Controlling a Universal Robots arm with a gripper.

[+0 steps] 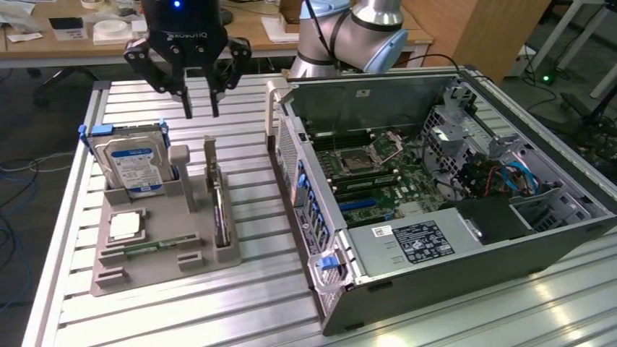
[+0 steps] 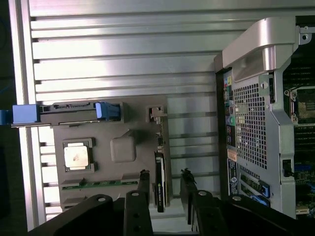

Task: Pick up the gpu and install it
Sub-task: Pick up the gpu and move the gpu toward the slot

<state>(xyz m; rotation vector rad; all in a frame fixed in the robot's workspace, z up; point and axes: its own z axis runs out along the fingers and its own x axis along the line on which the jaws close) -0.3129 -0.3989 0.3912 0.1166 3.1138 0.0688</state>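
Note:
The gpu is a thin card standing on edge in a slot at the right side of the grey holder. My gripper hangs high above the holder's right side, well clear of the card, its fingers apart with nothing between them. In the wrist view the gpu lies in line with the gap between my two fingertips, and my gripper is high above it. The open computer case stands on the exterior view's right with its motherboard exposed.
The holder also carries an upright hard drive with a blue-white label, a small square silver chip and a green memory stick. All of it rests on a slatted aluminium table. The case wall stands close beside the holder.

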